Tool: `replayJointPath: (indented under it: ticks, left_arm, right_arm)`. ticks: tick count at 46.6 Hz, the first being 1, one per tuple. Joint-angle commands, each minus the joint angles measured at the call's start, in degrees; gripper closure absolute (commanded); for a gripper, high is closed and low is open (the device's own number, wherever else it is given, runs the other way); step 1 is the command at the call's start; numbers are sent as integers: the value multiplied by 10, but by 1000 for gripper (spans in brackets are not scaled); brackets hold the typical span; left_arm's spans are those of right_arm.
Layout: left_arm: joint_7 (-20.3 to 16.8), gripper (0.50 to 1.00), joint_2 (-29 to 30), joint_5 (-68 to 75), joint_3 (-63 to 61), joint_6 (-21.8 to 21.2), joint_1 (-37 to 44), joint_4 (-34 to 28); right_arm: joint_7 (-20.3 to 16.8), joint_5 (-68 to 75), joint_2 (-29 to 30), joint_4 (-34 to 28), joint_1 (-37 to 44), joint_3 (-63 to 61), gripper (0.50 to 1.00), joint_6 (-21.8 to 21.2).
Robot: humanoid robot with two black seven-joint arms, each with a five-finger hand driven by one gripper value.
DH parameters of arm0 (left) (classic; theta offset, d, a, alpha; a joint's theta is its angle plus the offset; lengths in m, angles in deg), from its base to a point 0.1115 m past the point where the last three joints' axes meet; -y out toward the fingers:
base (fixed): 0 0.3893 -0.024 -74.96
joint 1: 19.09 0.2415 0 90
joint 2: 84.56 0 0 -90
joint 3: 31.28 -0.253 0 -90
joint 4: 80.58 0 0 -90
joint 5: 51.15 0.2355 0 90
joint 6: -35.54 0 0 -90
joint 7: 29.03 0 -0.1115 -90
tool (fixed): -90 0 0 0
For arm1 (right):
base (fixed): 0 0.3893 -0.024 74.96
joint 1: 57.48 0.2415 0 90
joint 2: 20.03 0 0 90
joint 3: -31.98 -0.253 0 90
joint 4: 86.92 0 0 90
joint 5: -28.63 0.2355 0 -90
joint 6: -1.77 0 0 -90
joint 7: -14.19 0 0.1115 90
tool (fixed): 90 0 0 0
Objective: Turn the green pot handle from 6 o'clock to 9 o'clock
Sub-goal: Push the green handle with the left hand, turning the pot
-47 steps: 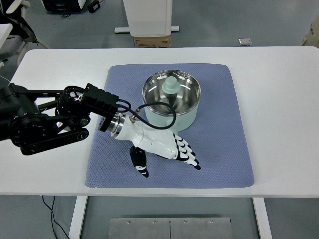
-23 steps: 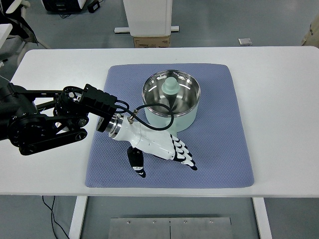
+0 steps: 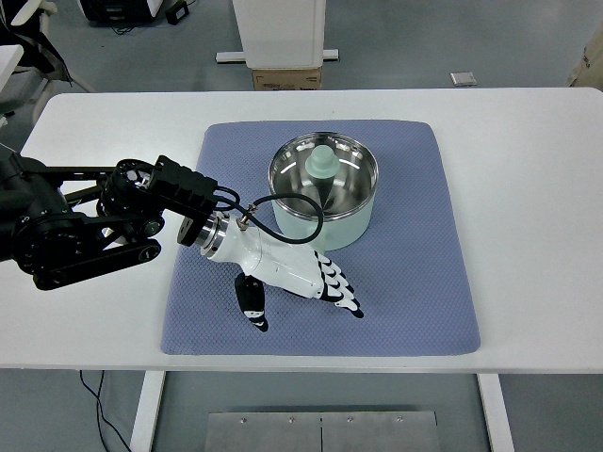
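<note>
I count one pot (image 3: pixel 325 191) with one knobbed lid (image 3: pixel 322 164) sitting inside it, on one blue mat (image 3: pixel 415 282) spread over one white table (image 3: pixel 528 188). One of my hands (image 3: pixel 297 276) is in view, on one black arm (image 3: pixel 85 221), with one black cable (image 3: pixel 283 218) looping off the wrist. Beyond the table, one cardboard box (image 3: pixel 286 77).

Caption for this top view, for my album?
Left hand open over the blue mat, just in front of the green pot.
</note>
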Motion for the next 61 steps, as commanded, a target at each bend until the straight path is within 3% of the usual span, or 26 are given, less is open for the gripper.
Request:
replayJointPath:
  ticks: [1, 61]
  left_arm:
    - [0, 500, -1, 9, -1, -1, 0, -6]
    - [0, 500, 1, 122, -2, 20, -21, -32]
  right_arm:
    - [0, 0, 0, 0, 0, 0, 500, 0]
    - [0, 0, 0, 0, 0, 0, 500, 0]
